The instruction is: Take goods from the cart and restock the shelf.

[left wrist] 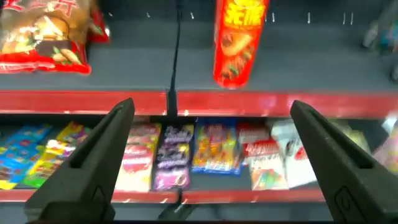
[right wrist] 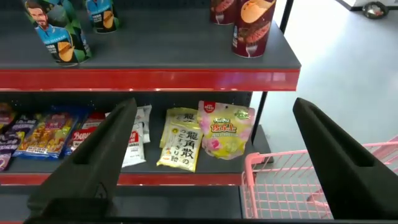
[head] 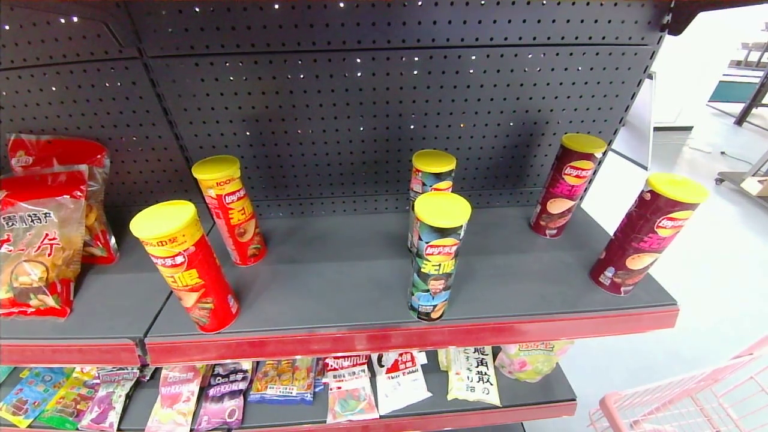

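The dark shelf (head: 360, 264) with a red front edge holds upright chip cans with yellow lids: two red cans (head: 186, 267) (head: 231, 210) on the left, two blue-green cans (head: 437, 255) (head: 431, 174) in the middle, two maroon cans (head: 567, 186) (head: 645, 234) on the right. The pink cart (head: 690, 393) stands at the lower right. My left gripper (left wrist: 208, 155) hangs open and empty in front of the shelf's red edge, below a red can (left wrist: 238, 40). My right gripper (right wrist: 214, 155) is open and empty, near the lower shelf and the pink cart (right wrist: 283, 186).
Red snack bags (head: 42, 234) stand at the left end of the shelf. The lower shelf (head: 522, 390) carries several candy and snack packets (head: 351, 387). A perforated back panel (head: 384, 108) closes the shelf behind. Open floor (head: 708, 282) lies to the right.
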